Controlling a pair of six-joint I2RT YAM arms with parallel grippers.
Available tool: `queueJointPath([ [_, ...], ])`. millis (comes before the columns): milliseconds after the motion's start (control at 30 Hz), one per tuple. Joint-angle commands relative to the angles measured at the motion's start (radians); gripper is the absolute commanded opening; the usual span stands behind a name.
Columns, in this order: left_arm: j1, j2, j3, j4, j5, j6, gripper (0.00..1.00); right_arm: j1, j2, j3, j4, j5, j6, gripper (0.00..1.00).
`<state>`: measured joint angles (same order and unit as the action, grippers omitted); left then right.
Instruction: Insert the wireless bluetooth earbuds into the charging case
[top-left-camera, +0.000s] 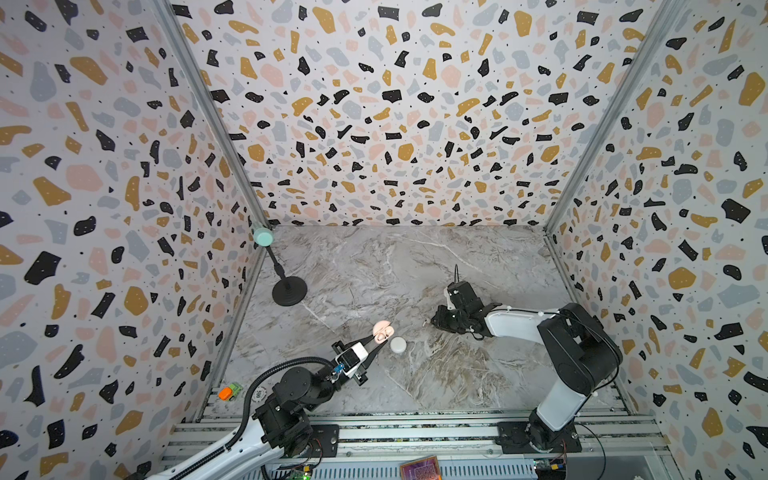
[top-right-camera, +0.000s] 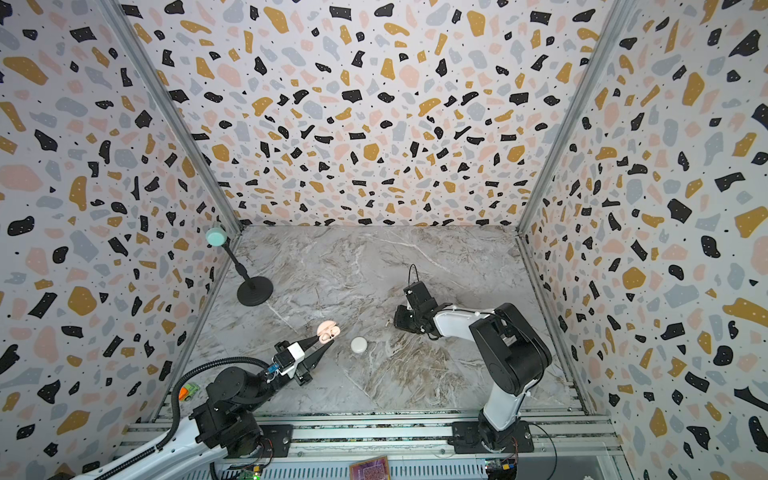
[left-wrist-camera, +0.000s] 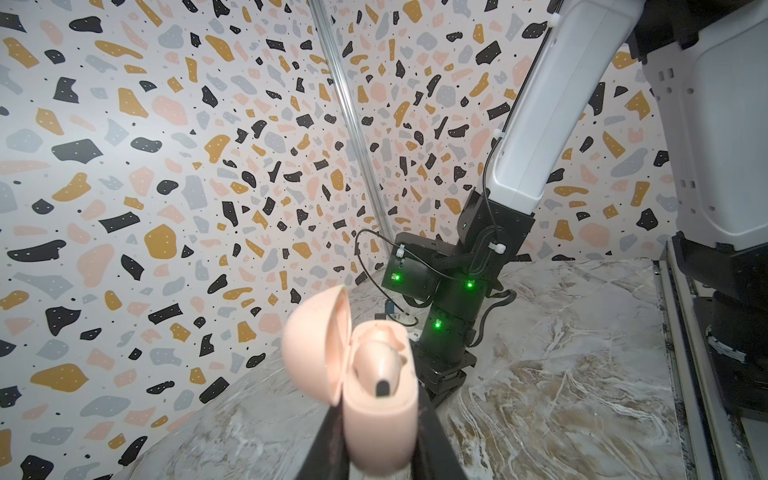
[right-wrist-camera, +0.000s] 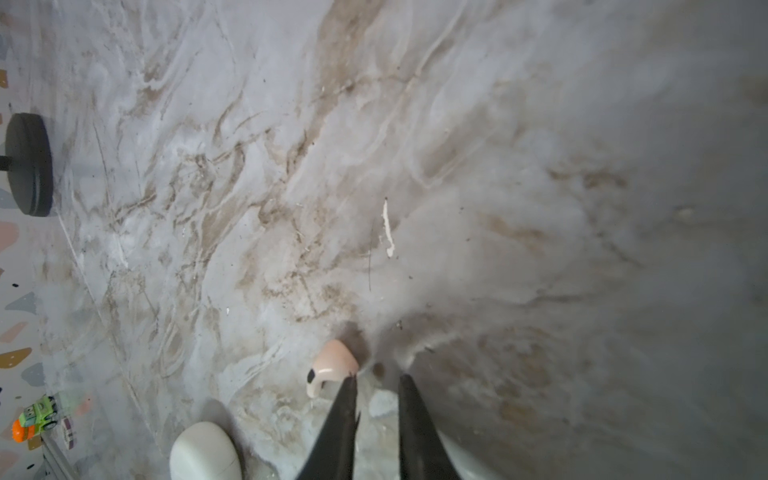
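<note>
Holding pink case (left-wrist-camera: 380, 419) open, clamped in left gripper (top-left-camera: 378, 341); right gripper (right-wrist-camera: 379, 378) parted, empty, beside loose pink earbud (right-wrist-camera: 332, 363); I reckon next: straddle and pinch it.

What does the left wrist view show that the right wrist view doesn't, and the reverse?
Left wrist only: the left gripper shut on the open pink case, one pink earbud seated inside, the right arm beyond. Right wrist only: a loose pink earbud on the marble table beside the open right gripper, and the closed white case. Both: the marble table.
</note>
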<state>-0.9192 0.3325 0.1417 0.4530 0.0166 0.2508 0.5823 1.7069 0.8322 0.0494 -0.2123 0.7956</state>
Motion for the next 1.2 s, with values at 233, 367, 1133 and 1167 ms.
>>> queueJointPath([
  [233, 0.005, -0.006, -0.005, 0.058, -0.001, 0.002, 0.0, 0.021, -0.129, 0.024, -0.145, 0.072, 0.059, 0.61],
  [367, 0.005, -0.009, -0.004, 0.059, 0.003, 0.001, 0.0, 0.05, -0.125, 0.092, -0.268, 0.135, 0.128, 0.67],
  [1133, 0.001, -0.052, -0.005, 0.052, 0.018, -0.012, 0.0, 0.14, 0.177, 0.502, -0.697, 0.246, 0.261, 0.68],
  [1167, 0.001, -0.053, -0.005, 0.052, 0.017, -0.011, 0.0, 0.14, 0.184, 0.508, -0.697, 0.243, 0.263, 0.68],
])
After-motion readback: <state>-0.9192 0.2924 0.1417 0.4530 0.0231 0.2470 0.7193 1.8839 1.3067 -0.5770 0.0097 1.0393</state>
